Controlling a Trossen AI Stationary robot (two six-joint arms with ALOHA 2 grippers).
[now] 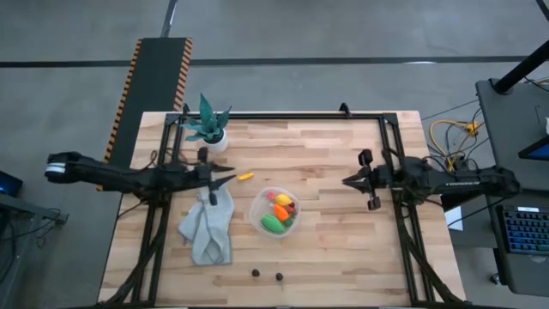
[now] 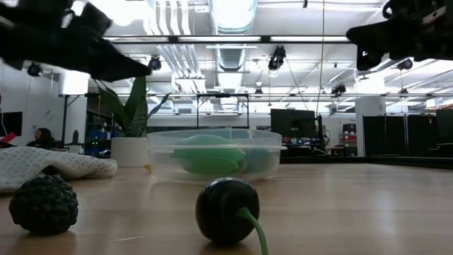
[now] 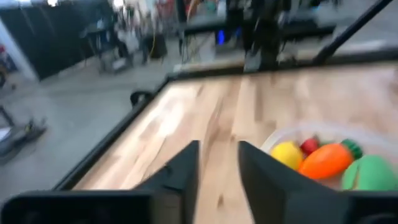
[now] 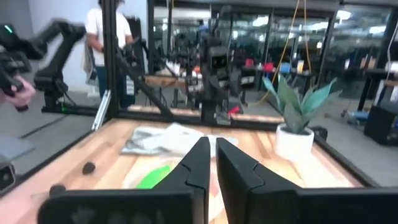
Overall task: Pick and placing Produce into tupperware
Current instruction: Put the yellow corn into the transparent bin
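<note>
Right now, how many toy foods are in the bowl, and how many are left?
Done: the lemon, carrot, green oval and a red piece lie in the tupperware. In hand: nothing; the left gripper hangs near the cloth, the right gripper beside the tupperware. Left: two dark pieces near the table's front edge, and a small orange piece by the left gripper.

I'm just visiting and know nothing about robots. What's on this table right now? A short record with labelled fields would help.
container: clear tupperware mid-table, holding a lemon, carrot, green oval and a red piece
still outside: two dark pieces near the front edge; a small orange piece beside the left gripper
left gripper: empty, above the cloth
right gripper: empty, right of the container
other items: potted plant at the back
</note>
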